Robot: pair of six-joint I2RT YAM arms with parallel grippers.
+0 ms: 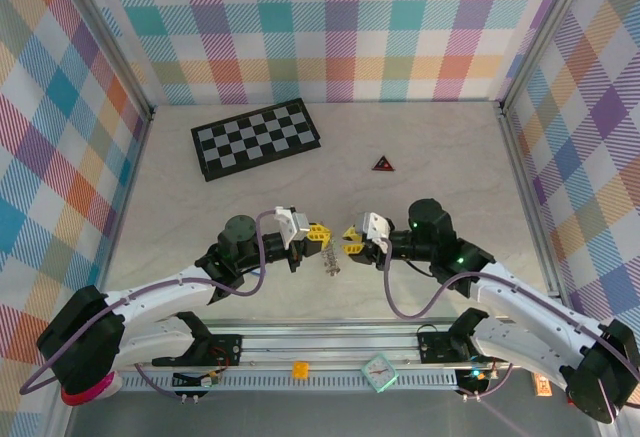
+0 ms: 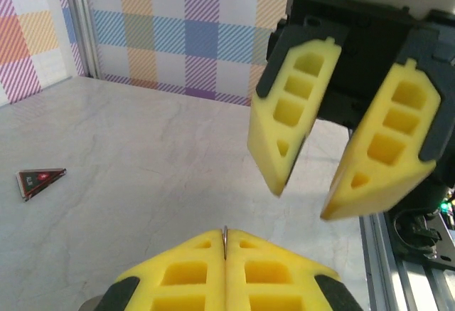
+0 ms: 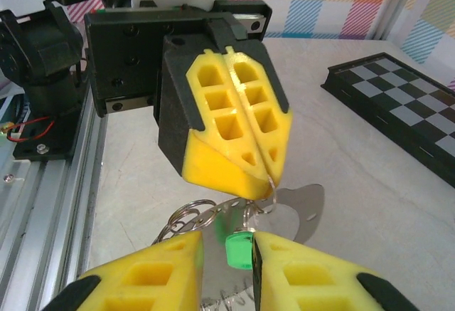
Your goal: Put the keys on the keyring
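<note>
My left gripper (image 1: 318, 229) is shut on a thin silvery wire of the keyring (image 2: 225, 233), pinched between its yellow pads. In the right wrist view the keyring (image 3: 186, 218) hangs below the left gripper (image 3: 267, 181) as tangled loops with a shiny flat metal tag (image 3: 302, 208). A key with a green head (image 3: 239, 250) dangles from it, just ahead of the fingers of my right gripper (image 3: 226, 234). The right gripper is open. The green head touches neither pad. From above, the right gripper (image 1: 352, 237) faces the left one closely, tips nearly meeting.
A black-and-white checkerboard (image 1: 256, 138) lies at the back left. A dark red-edged triangle (image 1: 383, 164) sits behind the grippers. The aluminium rail (image 1: 330, 342) with the arm bases runs along the near edge. Plaid walls enclose the table on three sides.
</note>
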